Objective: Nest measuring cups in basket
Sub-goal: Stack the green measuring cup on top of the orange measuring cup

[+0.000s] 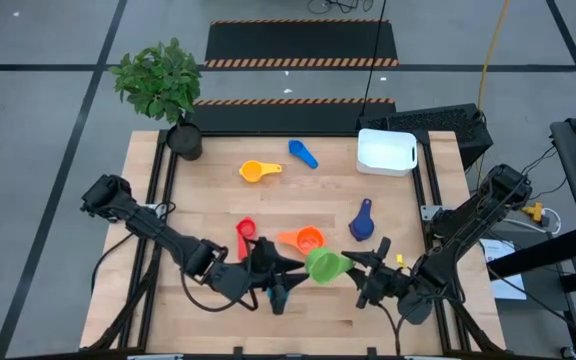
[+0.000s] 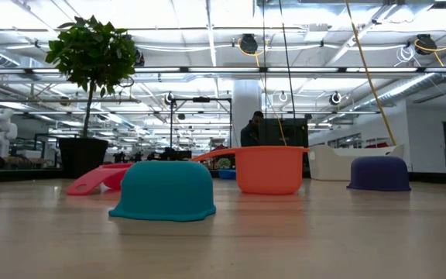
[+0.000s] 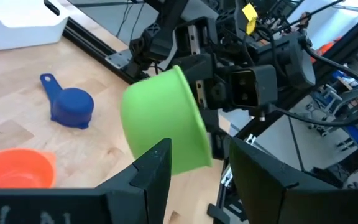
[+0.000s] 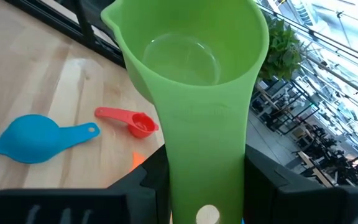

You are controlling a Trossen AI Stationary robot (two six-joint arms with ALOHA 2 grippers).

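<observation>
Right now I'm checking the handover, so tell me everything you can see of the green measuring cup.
The green measuring cup is a smooth, glossy plastic scoop, round-bowled with a flat handle that has a hole near its end. It is empty. It is held off the table near the front edge, between the two arms. The right gripper is shut on its handle. The left gripper sits at its bowl, the rim between the fingers, though contact there is unclear.
</observation>
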